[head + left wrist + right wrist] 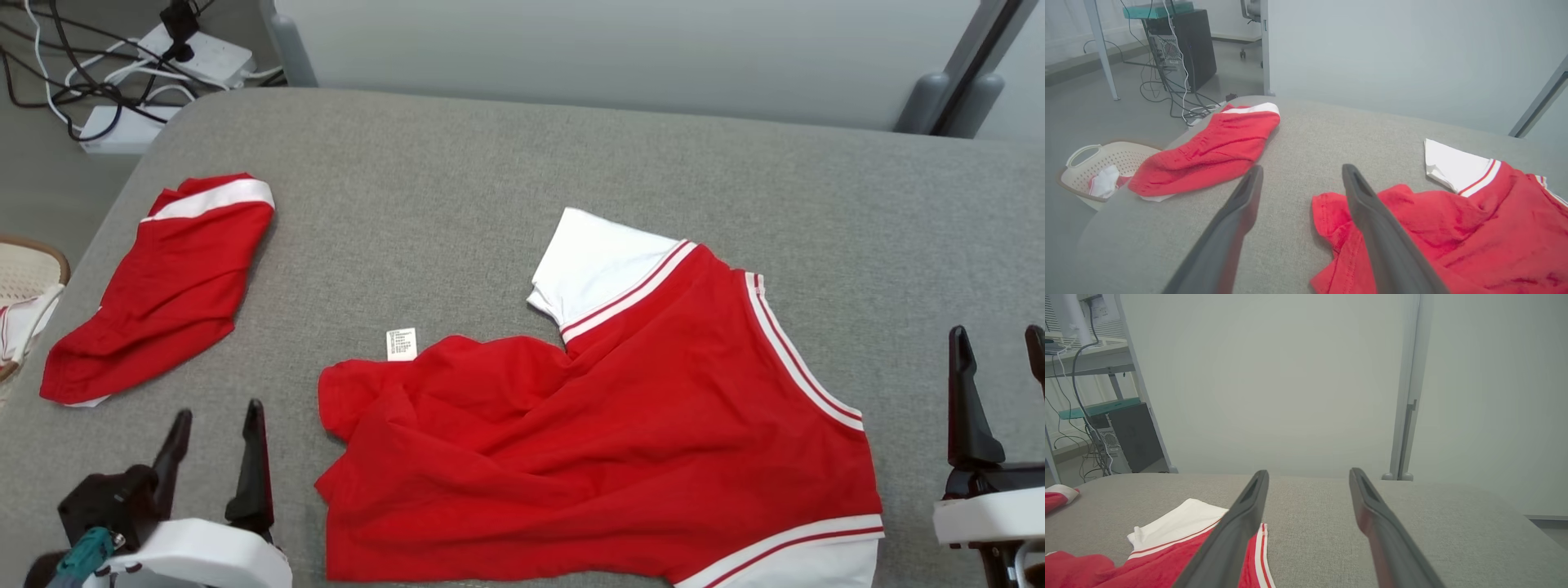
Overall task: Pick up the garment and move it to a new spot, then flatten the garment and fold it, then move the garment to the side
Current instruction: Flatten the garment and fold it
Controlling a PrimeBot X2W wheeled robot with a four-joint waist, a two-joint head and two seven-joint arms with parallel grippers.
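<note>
The garment [620, 425] is a red jersey with white sleeves and red-and-white trim. It lies rumpled on the grey cloth-covered table [457, 180], with a white label [401, 344] at its left edge. My left gripper [219, 412] stands open at the table's near left, just left of the garment's crumpled corner, and holds nothing. In the left wrist view the left gripper [1303, 169] points past that red corner [1339, 212]. My right gripper [996, 333] is open at the near right, beside the garment's striped edge [1259, 555], and is empty too [1309, 473].
A second red garment [163, 286], folded, lies at the table's left, also seen from the left wrist [1208, 151]. A cream basket [1106, 163] sits on the floor off the left edge. Power strips and cables [204, 53] lie behind; a pale panel [620, 49] borders the far side.
</note>
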